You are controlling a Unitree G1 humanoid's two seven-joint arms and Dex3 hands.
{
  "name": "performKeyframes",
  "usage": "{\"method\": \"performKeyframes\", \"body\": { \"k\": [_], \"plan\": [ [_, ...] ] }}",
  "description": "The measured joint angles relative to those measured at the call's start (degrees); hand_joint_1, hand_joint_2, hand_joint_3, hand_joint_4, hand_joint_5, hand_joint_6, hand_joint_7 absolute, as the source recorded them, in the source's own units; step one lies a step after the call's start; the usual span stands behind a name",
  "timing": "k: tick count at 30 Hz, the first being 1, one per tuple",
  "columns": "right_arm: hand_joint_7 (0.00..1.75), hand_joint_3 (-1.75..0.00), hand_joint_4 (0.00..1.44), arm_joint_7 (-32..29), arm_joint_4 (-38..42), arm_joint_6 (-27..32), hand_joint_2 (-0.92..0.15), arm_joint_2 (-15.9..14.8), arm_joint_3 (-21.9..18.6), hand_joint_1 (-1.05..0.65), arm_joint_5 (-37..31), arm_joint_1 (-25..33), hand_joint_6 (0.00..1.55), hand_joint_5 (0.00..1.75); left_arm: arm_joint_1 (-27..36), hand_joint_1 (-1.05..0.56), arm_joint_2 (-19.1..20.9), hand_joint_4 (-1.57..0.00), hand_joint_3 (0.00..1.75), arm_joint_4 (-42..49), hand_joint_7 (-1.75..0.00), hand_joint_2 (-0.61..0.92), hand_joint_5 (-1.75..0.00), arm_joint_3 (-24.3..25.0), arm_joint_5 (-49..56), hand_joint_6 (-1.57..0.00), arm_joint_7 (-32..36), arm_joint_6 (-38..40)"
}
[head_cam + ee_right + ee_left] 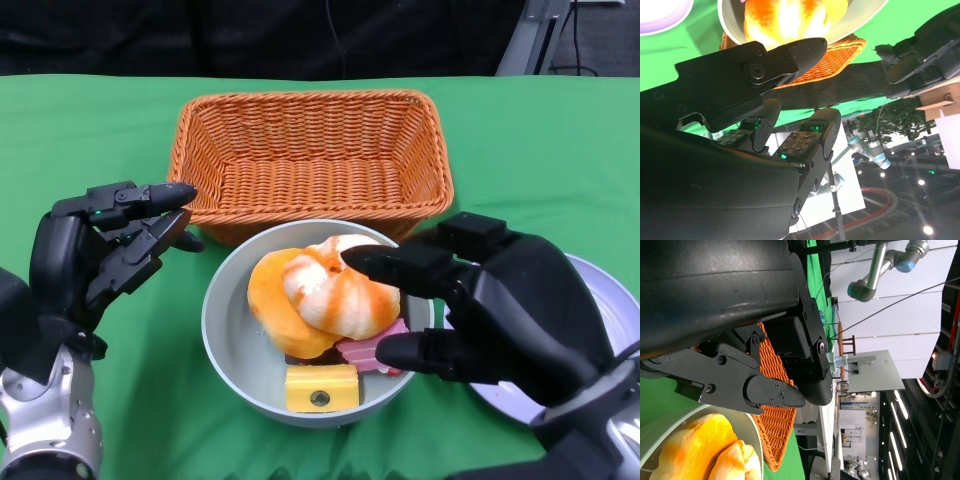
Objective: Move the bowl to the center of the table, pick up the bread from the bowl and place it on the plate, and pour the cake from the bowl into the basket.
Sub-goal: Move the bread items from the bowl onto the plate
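Bread (340, 290) is seen lying in the grey bowl (225, 330) with cake pieces (322, 387), just before the wicker basket (310, 150); the right hand (480, 305) is spread over it, gripping nothing; the left hand (105, 250) is held apart beside the bowl; a plate (610, 300) is partly hidden behind the right hand.

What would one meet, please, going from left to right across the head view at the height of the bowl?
Left hand → bowl holding bread → right hand → plate.
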Motion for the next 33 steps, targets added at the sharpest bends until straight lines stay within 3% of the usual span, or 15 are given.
{"method": "performKeyframes", "body": {
  "k": [11, 25, 33],
  "plan": [
    [0.00, -0.03, 0.65, -1.3, 8.4, 7.5, -0.92, -0.8, 4.7, -0.82, -8.4, -7.9, 0.65, 0.17, 0.2, -0.26, -0.6, -0.84, 0.20, -1.5, -0.08, 0.92, -1.20, -0.8, 1.2, -1.30, 0.8, -0.9],
    [0.00, -0.05, 0.62, -0.8, 20.0, 11.1, -0.92, -3.6, 10.2, -0.86, -10.2, -14.8, 0.59, 0.09, 0.6, -0.26, -1.1, -0.83, 0.22, -2.2, -0.09, 0.92, -1.20, -1.4, 1.2, -1.29, 1.1, -2.2],
    [0.00, -0.13, 0.53, 7.9, 19.9, 11.8, -0.92, -5.7, 12.6, -0.92, -7.4, -15.9, 0.50, 0.03, 1.1, -0.24, -1.8, -0.83, 0.23, -3.6, -0.09, 0.92, -1.22, -1.4, 1.1, -1.29, 1.1, -2.2]
  ]
}}
